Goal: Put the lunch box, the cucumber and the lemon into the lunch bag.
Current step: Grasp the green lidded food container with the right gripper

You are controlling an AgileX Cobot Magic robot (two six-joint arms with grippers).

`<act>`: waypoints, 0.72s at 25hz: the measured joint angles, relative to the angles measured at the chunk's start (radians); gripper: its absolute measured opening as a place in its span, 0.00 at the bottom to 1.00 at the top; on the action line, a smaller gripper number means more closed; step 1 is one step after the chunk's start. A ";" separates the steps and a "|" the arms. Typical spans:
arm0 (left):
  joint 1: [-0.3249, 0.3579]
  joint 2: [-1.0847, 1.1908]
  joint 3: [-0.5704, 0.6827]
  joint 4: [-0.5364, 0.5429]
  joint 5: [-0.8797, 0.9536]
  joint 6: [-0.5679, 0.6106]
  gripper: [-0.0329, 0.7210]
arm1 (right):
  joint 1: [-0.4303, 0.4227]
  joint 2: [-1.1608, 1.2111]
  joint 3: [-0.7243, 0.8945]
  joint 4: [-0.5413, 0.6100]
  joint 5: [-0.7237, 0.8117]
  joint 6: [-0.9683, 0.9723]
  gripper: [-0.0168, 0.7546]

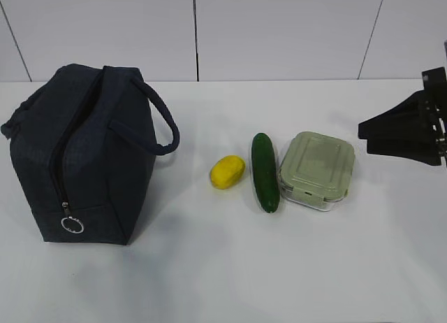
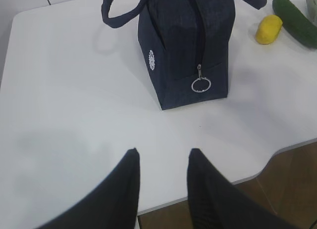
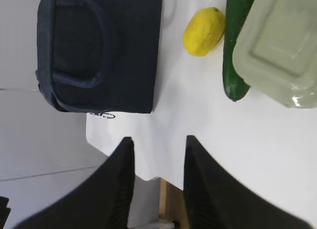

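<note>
The dark navy lunch bag (image 1: 80, 155) stands zipped shut at the table's left, its ring pull (image 1: 72, 225) low on the near end. It also shows in the left wrist view (image 2: 185, 45) and the right wrist view (image 3: 99, 50). The yellow lemon (image 1: 228, 171), the dark green cucumber (image 1: 265, 172) and the sage-lidded lunch box (image 1: 318, 169) lie in a row right of the bag. My right gripper (image 1: 363, 138) hovers open and empty right of the lunch box. My left gripper (image 2: 163, 152) is open and empty above the table's near edge, well short of the bag.
The white table (image 1: 209, 267) ends at a front edge (image 2: 277, 152) with wooden floor beyond. A white panelled wall (image 1: 279, 29) stands behind the table.
</note>
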 joint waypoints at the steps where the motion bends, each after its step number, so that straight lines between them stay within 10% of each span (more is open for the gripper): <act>1: 0.000 0.000 0.000 0.000 0.000 0.000 0.36 | -0.017 0.003 0.000 0.002 0.000 -0.007 0.35; 13: 0.000 0.000 0.000 0.000 0.000 0.000 0.36 | -0.052 0.014 0.000 -0.044 -0.044 -0.004 0.35; 18: 0.000 0.000 0.000 0.000 0.000 0.000 0.36 | -0.052 0.014 0.000 -0.048 -0.077 -0.002 0.59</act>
